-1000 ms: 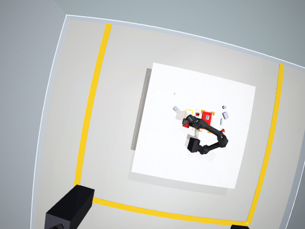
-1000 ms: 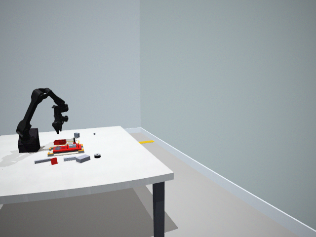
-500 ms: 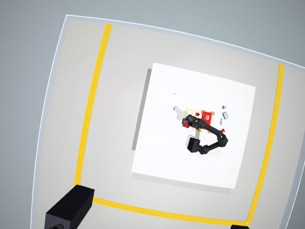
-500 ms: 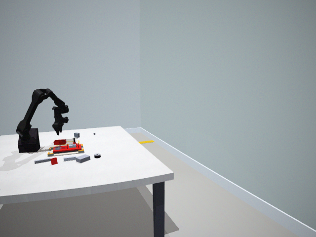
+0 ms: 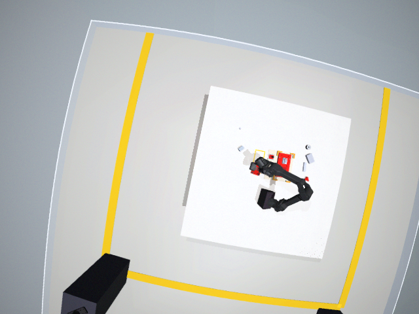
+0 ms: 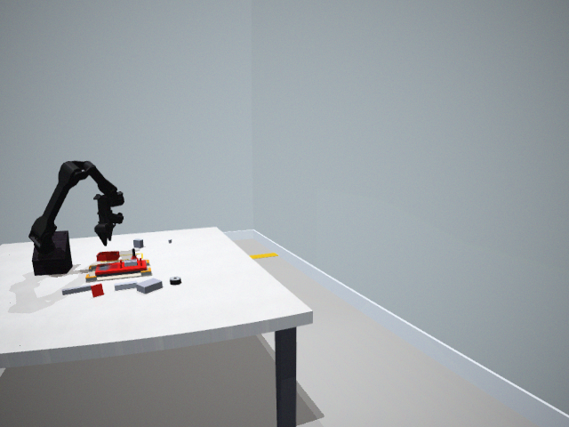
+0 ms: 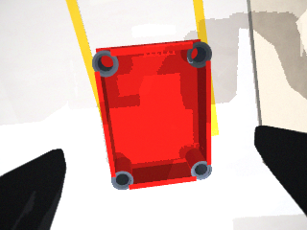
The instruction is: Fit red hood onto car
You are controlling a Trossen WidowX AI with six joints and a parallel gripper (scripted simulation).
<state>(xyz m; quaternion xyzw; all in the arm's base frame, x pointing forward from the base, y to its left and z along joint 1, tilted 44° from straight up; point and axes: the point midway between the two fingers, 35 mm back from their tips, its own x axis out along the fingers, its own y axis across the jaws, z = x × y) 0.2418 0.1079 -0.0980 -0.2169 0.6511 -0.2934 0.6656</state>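
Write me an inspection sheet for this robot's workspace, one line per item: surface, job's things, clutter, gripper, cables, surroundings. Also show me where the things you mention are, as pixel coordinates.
Surface: white tabletop [image 5: 216, 209] [image 6: 220, 294], yellow outline [image 5: 259, 150] marked on it.
Job's things: hood [image 5: 255, 172] [image 6: 108, 255] [image 7: 153, 110] beside the jig, hollow side up; chassis [image 5: 283, 168] [image 6: 110, 269] in the jig, hood not fitted.
Clutter: grey block [image 5: 309, 157] [image 6: 149, 286], black-and-grey ring [image 5: 306, 146] [image 6: 174, 283], small red piece [image 5: 306, 178] [image 6: 97, 290].
Gripper [image 5: 253, 166] [image 6: 106, 244] [image 7: 162, 146]: open, empty, above the hood.
Cables: nothing seen.
Surroundings: yellow floor lines [image 5: 125, 135] [image 6: 264, 255], grey walls.

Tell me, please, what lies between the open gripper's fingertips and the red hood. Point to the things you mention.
Nothing but air, as far as the exterior view shows: the open gripper [image 6: 106, 243] [image 7: 162, 146] hangs above the hood [image 5: 255, 171] [image 6: 108, 255] [image 7: 155, 110], with a bare gap between.
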